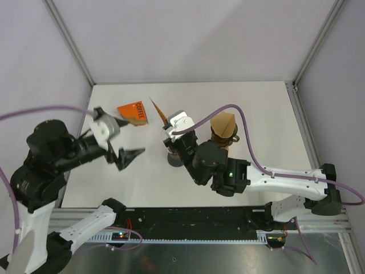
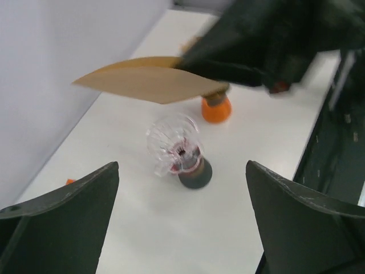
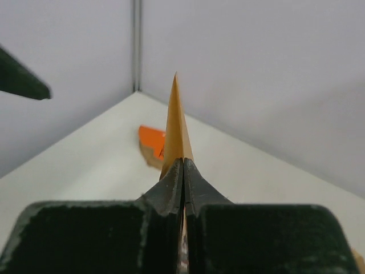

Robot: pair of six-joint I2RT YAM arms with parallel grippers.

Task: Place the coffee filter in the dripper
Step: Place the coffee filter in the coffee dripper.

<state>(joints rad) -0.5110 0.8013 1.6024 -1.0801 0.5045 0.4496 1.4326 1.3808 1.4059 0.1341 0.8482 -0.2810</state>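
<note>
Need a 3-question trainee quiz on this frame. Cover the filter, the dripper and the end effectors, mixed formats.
1. True or false: the flat brown paper coffee filter already sits in the clear ribbed plastic dripper.
2. What grips the filter? A) left end effector B) right end effector C) nothing
3. Fill in: the orange packet on the table is printed "____".

Key:
1. False. The filter is held in the air, apart from the dripper.
2. B. Its jaws are pinched shut on the filter, while the left one stands open.
3. COFFEE
</note>
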